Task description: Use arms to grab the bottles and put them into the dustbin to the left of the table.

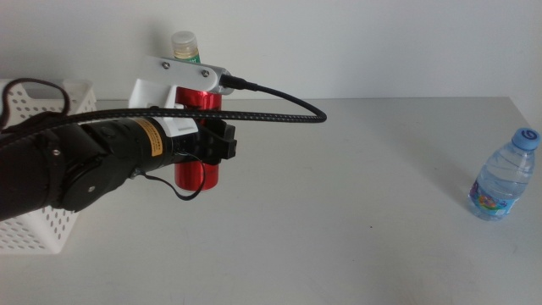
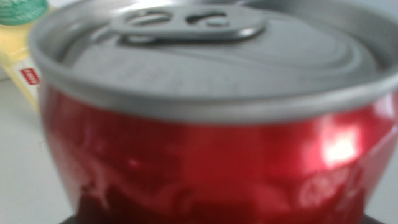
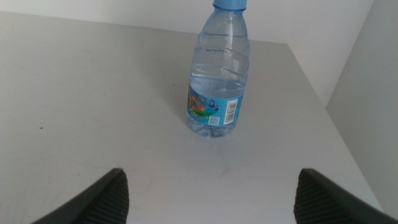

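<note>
A slim red can (image 1: 197, 174) is held upright in the air left of the table's middle, and my left gripper (image 1: 212, 144) reaches in from the left and is shut on it. The can's silver lid and red wall (image 2: 205, 155) fill the left wrist view. Just behind the can a yellow-liquid bottle (image 1: 185, 47) with a green label (image 2: 18, 43) shows mostly its cap and neck. A clear blue-capped water bottle (image 1: 503, 176) stands far right. My right gripper (image 3: 214, 199) hovers open a short way from that bottle (image 3: 214, 81). The white perforated dustbin (image 1: 47, 230) sits at the left, partly hidden by my left arm.
A thick black cable (image 1: 288, 110) arcs from the left wrist camera mount over the table's middle. The light grey tabletop (image 1: 356, 220) stretches bare between the can and the water bottle. The table's right edge (image 3: 339, 137) lies close beside the water bottle.
</note>
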